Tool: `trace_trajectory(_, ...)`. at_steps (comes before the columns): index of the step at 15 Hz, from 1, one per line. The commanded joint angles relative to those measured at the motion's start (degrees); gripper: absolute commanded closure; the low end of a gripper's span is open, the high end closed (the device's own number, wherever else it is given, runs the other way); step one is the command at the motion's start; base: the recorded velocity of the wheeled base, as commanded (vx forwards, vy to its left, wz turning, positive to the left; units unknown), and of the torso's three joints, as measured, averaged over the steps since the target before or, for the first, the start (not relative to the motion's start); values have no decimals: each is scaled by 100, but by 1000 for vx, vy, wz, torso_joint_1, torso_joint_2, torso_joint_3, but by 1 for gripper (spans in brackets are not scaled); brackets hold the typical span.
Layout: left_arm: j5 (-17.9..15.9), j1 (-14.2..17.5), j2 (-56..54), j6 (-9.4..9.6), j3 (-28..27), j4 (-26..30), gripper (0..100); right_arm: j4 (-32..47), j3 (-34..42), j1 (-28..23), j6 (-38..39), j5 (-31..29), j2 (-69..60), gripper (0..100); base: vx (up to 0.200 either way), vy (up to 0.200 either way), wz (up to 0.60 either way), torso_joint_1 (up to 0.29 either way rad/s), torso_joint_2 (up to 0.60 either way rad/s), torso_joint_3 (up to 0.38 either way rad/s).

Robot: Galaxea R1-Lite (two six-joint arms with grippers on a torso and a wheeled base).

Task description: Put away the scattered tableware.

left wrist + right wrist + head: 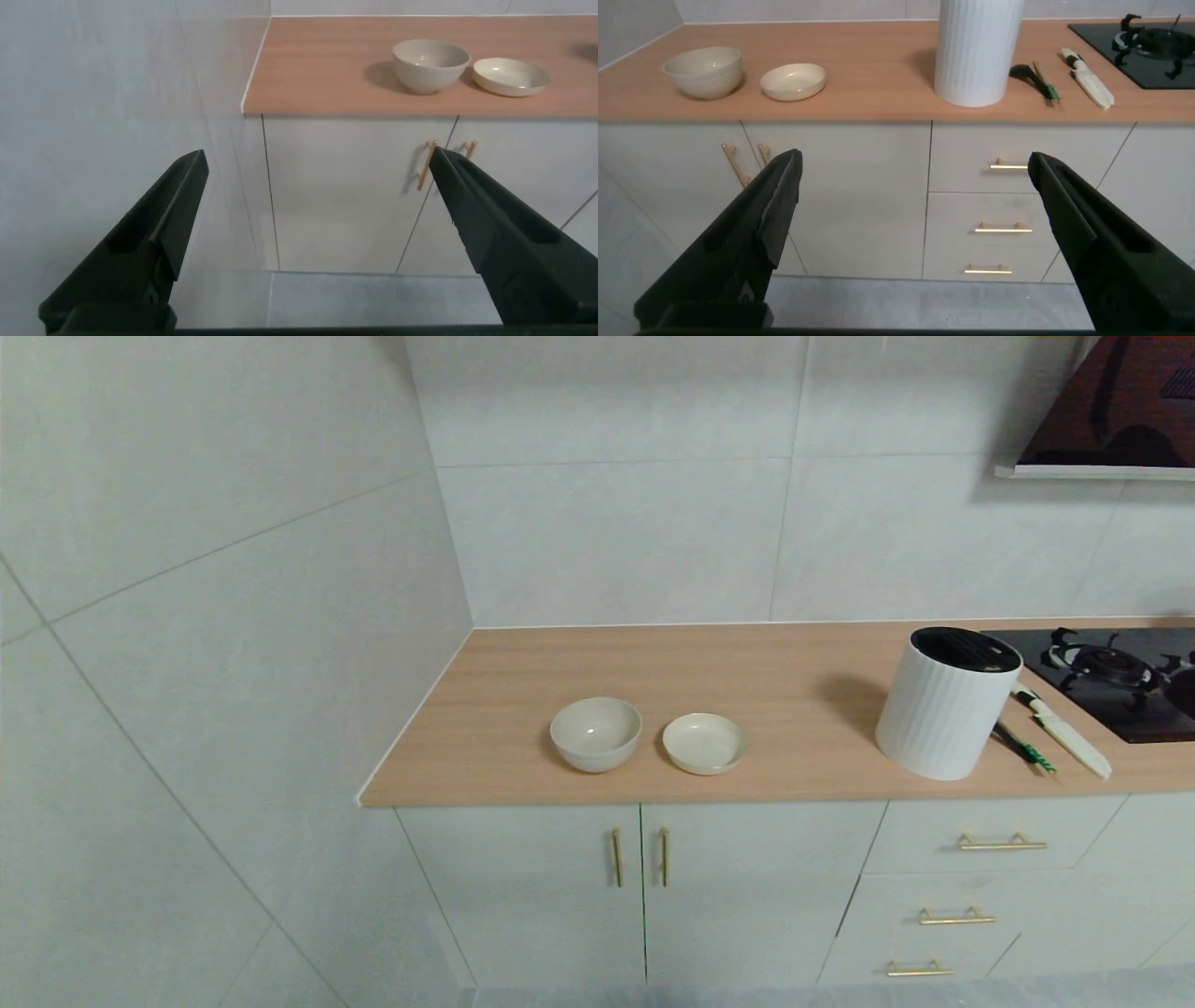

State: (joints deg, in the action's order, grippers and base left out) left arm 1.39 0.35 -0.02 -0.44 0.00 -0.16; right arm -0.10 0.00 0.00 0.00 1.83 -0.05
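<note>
A cream bowl (596,733) and a shallower cream dish (704,742) sit side by side near the front of the wooden counter (766,672). The bowl (430,65) and dish (509,76) appear far ahead of my left gripper (318,161), which is open and low in front of the cabinets. My right gripper (913,161) is open too, below counter height, with the bowl (703,71) and dish (793,81) off to one side. A white knife (1064,732) and a dark utensil with green on it (1023,748) lie beside a white ribbed holder (945,702).
A black gas hob (1106,677) takes up the counter's right end, under a range hood (1106,411). Below are two cabinet doors with gold handles (639,857) and drawers (999,842) to the right. A tiled wall (205,644) closes off the left.
</note>
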Motion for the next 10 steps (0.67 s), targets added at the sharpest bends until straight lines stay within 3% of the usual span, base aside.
trace_trajectory(1,10,0,2,0,0,-2,0,1,0,0,0,2,5,0,0,0,0,0,0,0)
trace_trajectory(6,2,0,2,9,0,-2,0,1,0,0,0,2,5,0,0,0,0,0,0,0)
trace_trajectory(10,2,0,2,9,0,-2,0,1,0,0,0,2,5,0,0,0,0,-145,320,168)
